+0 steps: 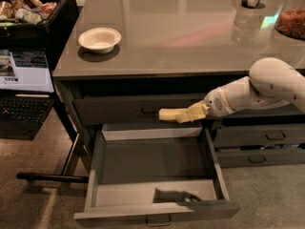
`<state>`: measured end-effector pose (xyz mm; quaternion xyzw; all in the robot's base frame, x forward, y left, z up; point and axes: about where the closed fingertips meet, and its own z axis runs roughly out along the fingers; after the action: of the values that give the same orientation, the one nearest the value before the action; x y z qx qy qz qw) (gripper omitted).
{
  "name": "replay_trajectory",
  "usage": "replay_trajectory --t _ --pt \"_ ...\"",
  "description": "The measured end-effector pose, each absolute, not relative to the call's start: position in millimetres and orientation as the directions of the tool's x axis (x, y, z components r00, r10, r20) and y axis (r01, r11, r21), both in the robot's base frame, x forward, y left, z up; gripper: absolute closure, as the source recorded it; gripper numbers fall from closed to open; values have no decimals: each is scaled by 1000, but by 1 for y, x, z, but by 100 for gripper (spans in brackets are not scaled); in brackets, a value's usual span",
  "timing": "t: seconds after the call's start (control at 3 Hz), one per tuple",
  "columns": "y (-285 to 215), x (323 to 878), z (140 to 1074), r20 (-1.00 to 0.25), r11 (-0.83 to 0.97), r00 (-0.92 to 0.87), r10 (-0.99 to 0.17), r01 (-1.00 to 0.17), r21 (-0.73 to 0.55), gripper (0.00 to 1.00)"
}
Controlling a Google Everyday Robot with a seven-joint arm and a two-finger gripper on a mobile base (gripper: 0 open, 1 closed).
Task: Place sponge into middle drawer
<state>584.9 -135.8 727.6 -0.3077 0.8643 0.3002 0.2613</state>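
A white bowl (99, 38) is sitting near the front left corner of the desk (190, 37). Below the desk's front edge, the middle drawer (143, 166) is standing pulled well out, wide and deep. A dark shadow is lying across its lighter grey floor near the front wall.

Above the back part of that drawer, the sponge (167, 114) is hanging in the air. It is level with the shut top drawer (119, 109), just under the desk's front edge. It is a small pale yellow block, soft-looking, with rounded edges, lying flat and pointing left.

The gripper (187, 114) is pinching the sponge's right end, its fingers drawn narrow around it. The white arm (267, 82) is reaching in from the right, in front of the drawers (262, 137) under the desk's front right corner.

The carrying step seems to be under way: the sponge is over the open drawer but not yet inside it. The next move probably calls for lowering the sponge between the drawer walls, clear of the top drawer's face, and then opening the fingers. Being light and soft, it should drop and settle without harm.
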Motion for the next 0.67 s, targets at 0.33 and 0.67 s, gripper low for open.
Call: replay_trajectory --t 0.33,0.67 --pt "-124 574 676 -556 647 -707 -438 -677 351 100" --pt "-115 554 617 -464 668 -739 -489 -659 345 100"
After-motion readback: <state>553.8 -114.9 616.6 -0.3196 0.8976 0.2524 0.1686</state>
